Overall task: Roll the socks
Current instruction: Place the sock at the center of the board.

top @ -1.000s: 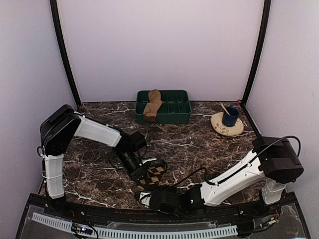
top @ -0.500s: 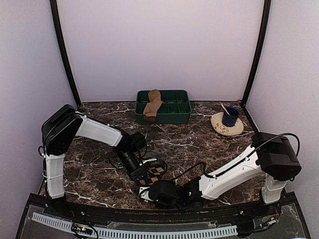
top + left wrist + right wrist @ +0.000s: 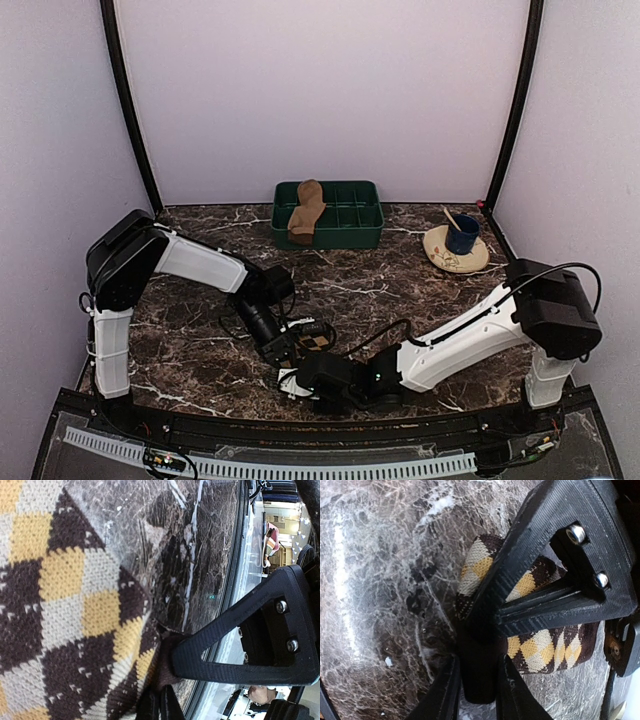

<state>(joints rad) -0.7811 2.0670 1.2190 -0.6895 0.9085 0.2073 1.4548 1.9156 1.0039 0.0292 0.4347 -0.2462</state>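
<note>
At the near edge of the marble surface point(image 3: 400, 290), in the middle, lies the argyle sock point(image 3: 312, 342), flat on the stone, and both arms meet over it. The right arm reaches in from the right, low along the near edge. Its jaws stand narrow at the sock's near end, the fingertips point(image 3: 447, 690) a little apart with something dark between them. Whether that is the sock's edge, and whether they grip it, I cannot tell. The left arm comes down from the left. Its jaws are closed on an edge of the argyle sock point(image 3: 60, 605), and the knit is drawn into a pinch between them. In the right wrist view the left arm's black finger lies across the sock point(image 3: 540, 650).

Well apart, at the far edge, one green tray point(image 3: 350, 240) holds the tan sock point(image 3: 306, 212), which drapes over the tray's left compartments and front wall. To the tray's right, one plate point(image 3: 455, 262) carries one blue cup point(image 3: 462, 237).

There are two socks in all.
</note>
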